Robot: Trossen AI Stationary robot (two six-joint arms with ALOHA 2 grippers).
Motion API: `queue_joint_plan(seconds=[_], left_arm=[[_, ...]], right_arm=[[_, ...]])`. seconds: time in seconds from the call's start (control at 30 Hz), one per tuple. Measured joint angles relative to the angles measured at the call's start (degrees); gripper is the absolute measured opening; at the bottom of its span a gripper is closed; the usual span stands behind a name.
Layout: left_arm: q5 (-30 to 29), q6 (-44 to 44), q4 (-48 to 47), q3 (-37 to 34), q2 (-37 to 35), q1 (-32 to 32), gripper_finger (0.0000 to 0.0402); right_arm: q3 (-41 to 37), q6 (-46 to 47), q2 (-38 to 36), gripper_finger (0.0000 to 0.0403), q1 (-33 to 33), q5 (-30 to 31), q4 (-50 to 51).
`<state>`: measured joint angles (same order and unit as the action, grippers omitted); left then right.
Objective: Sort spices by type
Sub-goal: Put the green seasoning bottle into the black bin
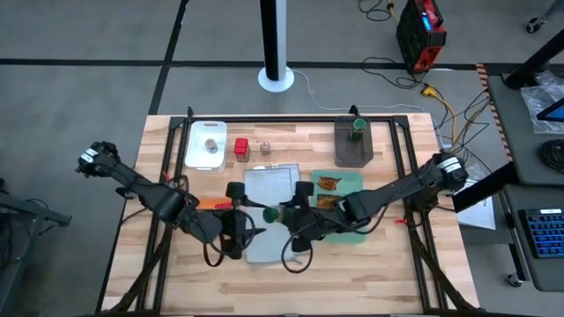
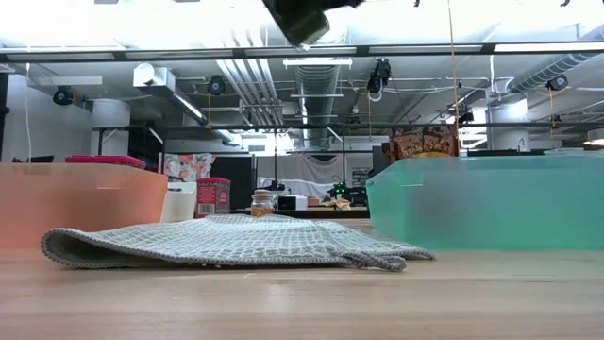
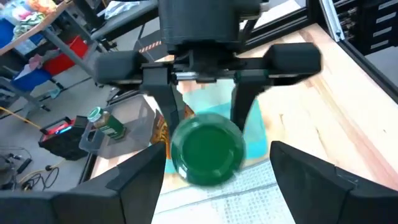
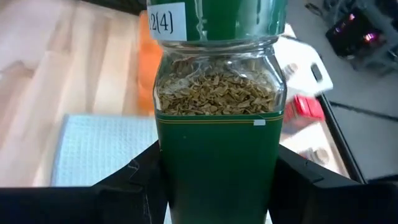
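Observation:
A green-topped jar of dried herbs hangs over the grey cloth at mid table, shut in my right gripper. Its round green cap points at my left gripper. That gripper is open, with a finger on either side of the cap and apart from it. The second green-topped jar stands in the dark grey bin. A red box and a small shaker stand near the far edge. Another shaker is in the white bin. Two orange-brown packets lie in the green bin. My right gripper pinches the jar's green-labelled lower body between its two fingers. The jar lies along the fingers, with its cap end pointing away from the wrist toward the table's left. It comes in from the table's right. The jar is lifted clear of the table.
The white bin sits far left and the dark grey bin far right. The orange bin lies under my left arm and the green bin under my right arm. Black frame rails run along the table's sides. Bare wood lies along the near edge.

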<state>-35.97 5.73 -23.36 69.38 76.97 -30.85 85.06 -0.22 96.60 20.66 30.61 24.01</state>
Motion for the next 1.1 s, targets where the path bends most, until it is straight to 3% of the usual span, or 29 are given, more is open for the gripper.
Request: queue_joint_plan(seconds=[0.13, 0.27, 0.5, 0.67, 0.93, 1.1], left_arm=[[-0.1, -0.8, 0.3, -1.5, -1.1, -0.1, 0.027], [-0.1, -0.7, 7.0, -6.9, -2.9, -0.1, 0.027], [3.3, -0.7, 30.1, -22.5, -7.1, -0.2, 0.027], [9.0, 1.1, 47.7, -29.6, -5.8, -0.2, 0.027], [11.4, 4.5, 55.8, -27.8, 1.2, 0.2, 0.0271], [7.6, 6.7, 55.7, -25.5, 3.3, 0.7, 0.0271]], right_arm=[[-6.3, 3.1, -2.1, 0.0188, 0.5, 1.1, -4.5], [-14.6, 3.5, -3.3, 0.0188, 2.1, 1.0, -17.0], [-26.8, -1.2, -4.3, 0.0188, 5.0, 0.6, -44.4], [-32.2, -8.0, -4.1, 0.0188, 5.7, -5.8, -64.8], [-31.9, -11.7, -3.9, 0.0188, 4.8, -8.5, -67.7], [-31.9, -11.8, -3.9, 0.0188, 4.8, -8.6, -67.5]])
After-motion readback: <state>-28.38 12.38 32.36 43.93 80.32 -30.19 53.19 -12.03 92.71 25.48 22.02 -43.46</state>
